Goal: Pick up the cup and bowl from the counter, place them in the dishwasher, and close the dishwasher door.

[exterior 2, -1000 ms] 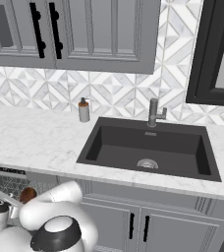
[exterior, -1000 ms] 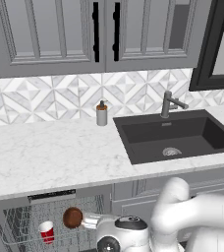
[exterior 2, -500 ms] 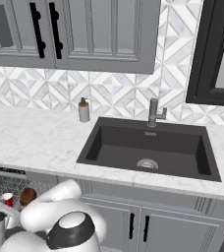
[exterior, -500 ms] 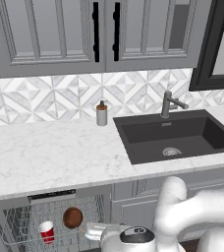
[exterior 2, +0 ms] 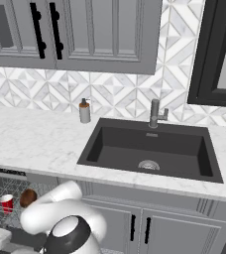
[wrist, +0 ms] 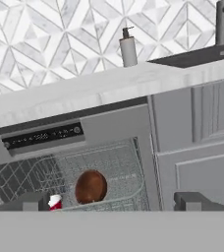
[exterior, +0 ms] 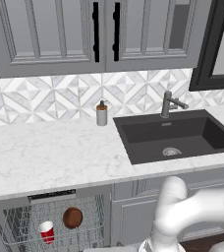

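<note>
Cup [exterior: 46,231] and bowl [exterior: 72,217] sit side by side in the dishwasher [exterior: 55,224] rack, below the tabletop [exterior: 50,157]. Pincer [wrist: 113,201] wide, empty — low before the rack. Remaining step, seemingly: catch the door's edge squarely and swing it up — steadily.

- No text, brand, number or sign could be read anywhere in these views.
- The dishwasher [wrist: 115,129] carried a dark control strip [wrist: 42,137] along its top edge, with a row of pale marks and a small round dot at its right end; the marks were too small and blurred to make out as letters or figures.
- In the left base view the same strip [exterior: 51,196] showed as a thin dark bar with a faint light line, unreadable.
- The soap dispenser [wrist: 128,47] on the surface [exterior: 45,157] bore no label.
- The red cup [exterior: 46,231] in the rack was plain, with no print visible.
</note>
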